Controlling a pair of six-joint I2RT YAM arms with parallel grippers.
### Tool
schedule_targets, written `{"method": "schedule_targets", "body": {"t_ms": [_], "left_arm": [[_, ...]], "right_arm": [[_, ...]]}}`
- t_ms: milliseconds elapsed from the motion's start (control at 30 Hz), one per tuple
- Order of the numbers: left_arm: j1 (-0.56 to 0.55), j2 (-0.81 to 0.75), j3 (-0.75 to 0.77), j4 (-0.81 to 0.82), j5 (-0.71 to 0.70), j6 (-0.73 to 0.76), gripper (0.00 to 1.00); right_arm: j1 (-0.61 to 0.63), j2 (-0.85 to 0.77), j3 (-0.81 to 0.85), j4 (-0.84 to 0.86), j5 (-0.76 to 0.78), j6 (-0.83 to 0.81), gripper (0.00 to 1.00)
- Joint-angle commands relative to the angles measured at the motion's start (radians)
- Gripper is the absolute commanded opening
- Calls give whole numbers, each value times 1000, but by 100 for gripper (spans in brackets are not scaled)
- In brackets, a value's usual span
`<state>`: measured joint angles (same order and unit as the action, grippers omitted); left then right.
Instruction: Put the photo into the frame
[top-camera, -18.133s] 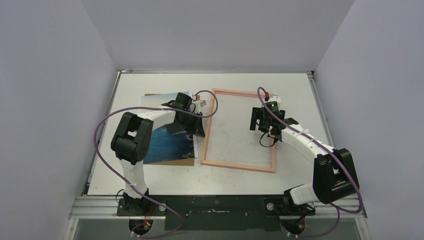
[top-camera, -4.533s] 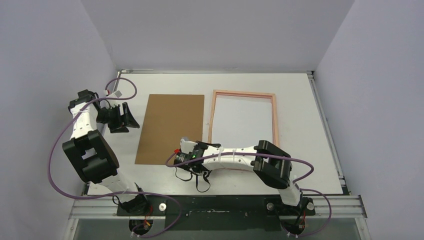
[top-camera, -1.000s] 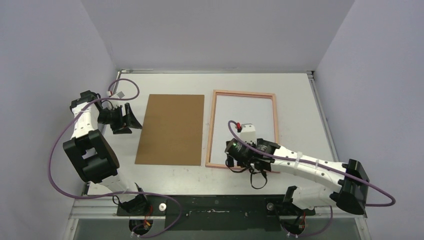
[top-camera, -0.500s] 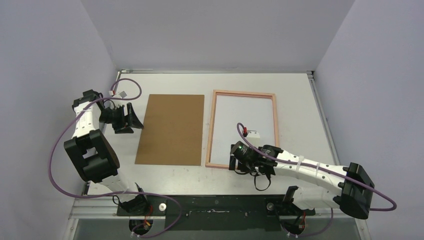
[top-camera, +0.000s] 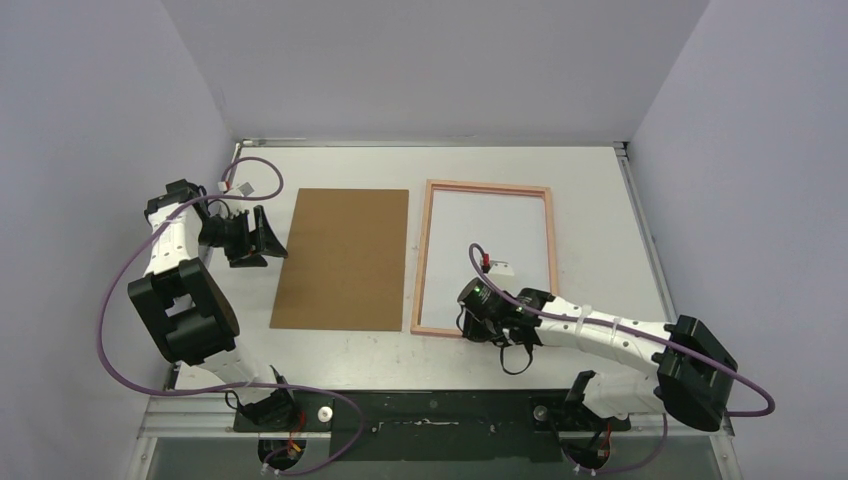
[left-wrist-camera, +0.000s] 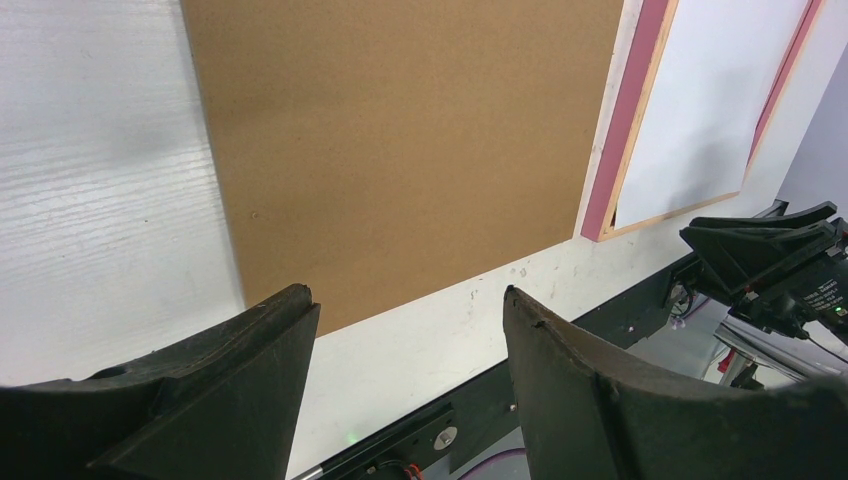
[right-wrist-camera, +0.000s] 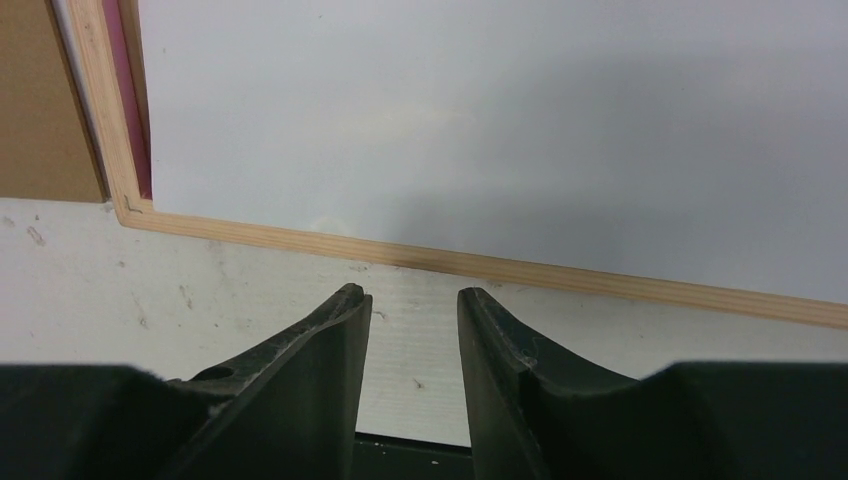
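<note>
The thin pink frame (top-camera: 420, 260) lies flat right of centre, and a white sheet (top-camera: 485, 235) fills its opening, most likely the photo lying face down. No printed side shows. My right gripper (top-camera: 470, 328) hovers low over the table just on the near side of the frame's near rail (right-wrist-camera: 480, 265). Its jaws stand narrowly open with only table between them (right-wrist-camera: 413, 292). My left gripper (top-camera: 268, 238) stands open and empty (left-wrist-camera: 410, 300) left of the brown board, apart from it. The frame's pink rail (left-wrist-camera: 615, 150) and the white sheet (left-wrist-camera: 710, 100) show beyond the board.
A plain brown backing board (top-camera: 345, 258) lies flat just left of the frame, almost touching it. The black base rail (top-camera: 430, 410) runs along the near edge. Walls close in the table on the left, the back and the right.
My right gripper's jaws have narrowed a good deal, and its arm has drawn back a long way to the frame's near rail. The left arm has risen and its jaws have opened; the board and frame have hardly moved.
</note>
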<state>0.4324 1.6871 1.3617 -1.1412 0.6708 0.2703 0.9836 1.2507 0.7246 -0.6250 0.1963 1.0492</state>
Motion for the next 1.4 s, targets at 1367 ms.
{"method": "schedule_targets", "body": {"t_ms": [1367], "left_arm": [[-2,6,43,-18,21,7,66]], "right_arm": [[-145,-28,-65,106,-64,-92,23]]}}
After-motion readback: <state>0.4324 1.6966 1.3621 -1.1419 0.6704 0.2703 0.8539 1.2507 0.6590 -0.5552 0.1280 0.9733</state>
